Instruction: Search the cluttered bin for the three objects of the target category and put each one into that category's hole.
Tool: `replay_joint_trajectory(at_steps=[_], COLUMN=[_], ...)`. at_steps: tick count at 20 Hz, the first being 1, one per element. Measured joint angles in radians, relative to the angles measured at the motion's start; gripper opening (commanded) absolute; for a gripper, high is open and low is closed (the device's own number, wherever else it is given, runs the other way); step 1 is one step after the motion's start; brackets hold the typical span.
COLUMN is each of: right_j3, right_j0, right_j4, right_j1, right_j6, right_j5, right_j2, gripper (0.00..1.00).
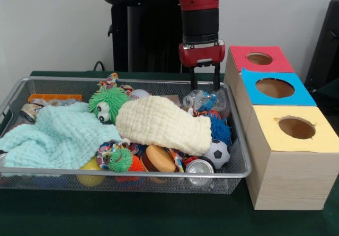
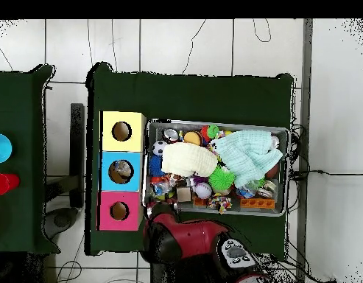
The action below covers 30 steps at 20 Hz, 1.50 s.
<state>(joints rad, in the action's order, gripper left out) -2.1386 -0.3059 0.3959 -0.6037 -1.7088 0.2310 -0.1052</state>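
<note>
The wire mesh bin (image 1: 132, 173) is full of clutter; it also shows in the overhead view (image 2: 213, 124). One see-through wrinkly plastic bottle (image 1: 204, 100) with bluish bits lies at its far right corner. My gripper (image 1: 205, 86) hangs down at a slight tilt just above that bottle, open and empty, with its fingertips level with the bottle's top. In the overhead view the arm (image 2: 188, 237) hides the gripper. Another clear bottle shows at the far left of the bin. The blue-panelled hole (image 1: 274, 88) is the middle box to the right of the bin. In the overhead view a pale thing shows inside the blue-panelled hole (image 2: 121, 171).
A mint cloth (image 1: 58, 132) and a cream cloth (image 1: 161, 122) cover much of the bin. Around them lie a green fuzzy toy (image 1: 107, 102), a blue spiky ball (image 1: 219, 127), a soccer ball (image 1: 217, 152), a silver can (image 1: 199, 166) and a baseball (image 1: 139, 94). The red hole (image 1: 259, 58) and yellow hole (image 1: 296, 127) flank the blue one.
</note>
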Motion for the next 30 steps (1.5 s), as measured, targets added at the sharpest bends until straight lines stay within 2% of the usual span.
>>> replay_joint_trajectory(at_steps=[10,15,22,30], right_j3=[0.002,0.005,0.011,0.011], right_j0=[0.026,0.040,0.047,0.037], right_j4=[-0.001,-0.001,-0.013,-0.038], right_j1=[0.044,0.038,-0.018,-0.101], right_j6=[0.000,0.000,0.000,0.000], right_j5=[0.025,0.004,-0.123,-0.316], right_j2=[0.030,0.054,0.062,0.063], gripper=[1.00,1.00,1.00,1.00])
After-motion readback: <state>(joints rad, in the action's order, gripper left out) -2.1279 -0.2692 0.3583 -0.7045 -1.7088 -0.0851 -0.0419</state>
